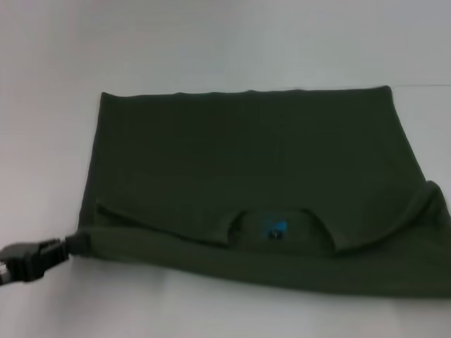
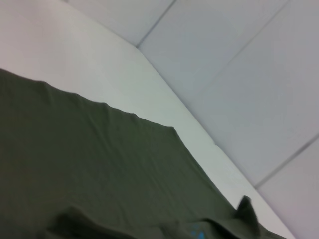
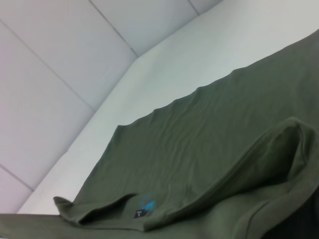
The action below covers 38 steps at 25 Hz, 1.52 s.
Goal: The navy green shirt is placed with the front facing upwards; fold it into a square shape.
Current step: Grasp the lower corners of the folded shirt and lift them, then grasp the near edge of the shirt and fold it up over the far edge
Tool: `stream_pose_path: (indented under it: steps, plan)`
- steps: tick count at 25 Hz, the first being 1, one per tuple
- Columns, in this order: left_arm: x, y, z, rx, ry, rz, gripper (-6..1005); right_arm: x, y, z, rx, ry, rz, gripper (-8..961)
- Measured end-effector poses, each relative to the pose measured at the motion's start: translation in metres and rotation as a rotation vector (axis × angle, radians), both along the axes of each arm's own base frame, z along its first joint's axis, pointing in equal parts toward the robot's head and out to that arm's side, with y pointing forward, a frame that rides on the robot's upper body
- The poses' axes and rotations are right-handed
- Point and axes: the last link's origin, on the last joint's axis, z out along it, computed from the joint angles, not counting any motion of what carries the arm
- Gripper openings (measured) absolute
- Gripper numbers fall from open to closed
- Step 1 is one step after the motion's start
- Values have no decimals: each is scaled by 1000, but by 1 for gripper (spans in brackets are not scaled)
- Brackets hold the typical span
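Note:
The navy green shirt [image 1: 246, 155] lies on the white table, plain dark green side up, with its near part folded over. The neck opening and its small blue tag [image 1: 275, 229] show near the front edge. My left gripper [image 1: 65, 248] is at the shirt's near left corner, low over the table, shut on that corner of cloth. The shirt's near right corner stands slightly raised at the picture's right edge. The left wrist view shows the shirt [image 2: 89, 164] and tag [image 2: 198, 233]; the right wrist view shows the shirt [image 3: 209, 149] with a raised fold close by. My right gripper is out of view.
The white table [image 1: 211, 42] extends bare behind and to the left of the shirt. Its far edge meets a pale panelled wall [image 2: 239, 64], also seen in the right wrist view as wall [image 3: 60, 59].

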Motion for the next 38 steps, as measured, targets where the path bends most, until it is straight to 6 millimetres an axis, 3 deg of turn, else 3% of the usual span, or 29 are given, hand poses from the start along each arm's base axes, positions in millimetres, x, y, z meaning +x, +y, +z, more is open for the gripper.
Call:
stream_pose_path:
  steps: [7,12,17,22,28,38]
  plan:
    - [2,-23,-3,-77,-54,-20,30,0,-35,1,-47,7,58,23]
    - [0,-35,-6,-129,-71,-7,29,1,-49,2,-85,7,54,23]
    - [-2,-40,-11,-147,-78,9,29,3,-53,4,-88,0,40,24]
    - [1,-33,-10,-143,-79,-2,29,-1,-43,11,-54,8,64,24]
    - [11,1,9,-80,-65,-43,29,-9,-7,37,72,22,106,25]
    - [56,108,21,26,36,-108,29,-36,89,62,177,-7,136,26]
